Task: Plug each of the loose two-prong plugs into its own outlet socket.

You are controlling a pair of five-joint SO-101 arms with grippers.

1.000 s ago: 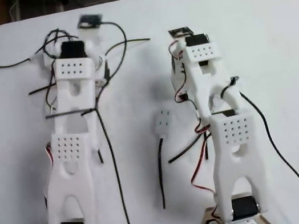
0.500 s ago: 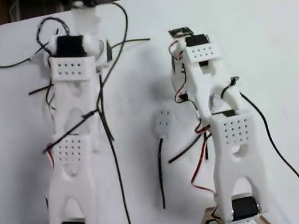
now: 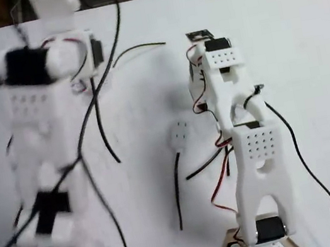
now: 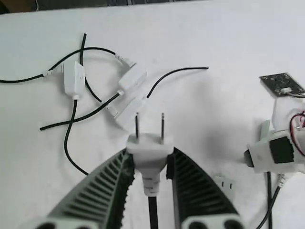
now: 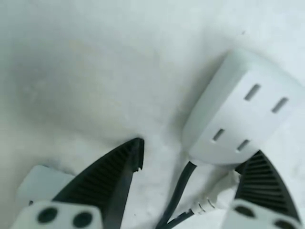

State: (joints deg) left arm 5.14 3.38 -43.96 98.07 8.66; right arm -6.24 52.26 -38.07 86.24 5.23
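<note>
White plug (image 4: 148, 155) has risen above the table (image 4: 224, 33), clamped in left fingers (image 4: 110, 190).

Your left arm (image 3: 40, 139) is raised, jaws clamped on a plug (image 4: 148, 152); your right arm (image 3: 255, 146) lies low, jaws wide.

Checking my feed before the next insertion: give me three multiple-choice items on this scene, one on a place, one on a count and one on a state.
1. The white plastic two-prong plug closest to the left wrist camera is:
A) gripped in the left hand
B) lying on the table
C) seated in a socket

2. Slots showing on the white plastic outlet block:
A) two
B) four
C) six

3. The right hand is:
A) open
B) shut on the block
C) shut on a cord

Answers:
1 A: ribbed fingers pinch its body and the prongs are free.
2 B: two pairs of slots show.
3 A: its fingers stand wide apart.
</note>
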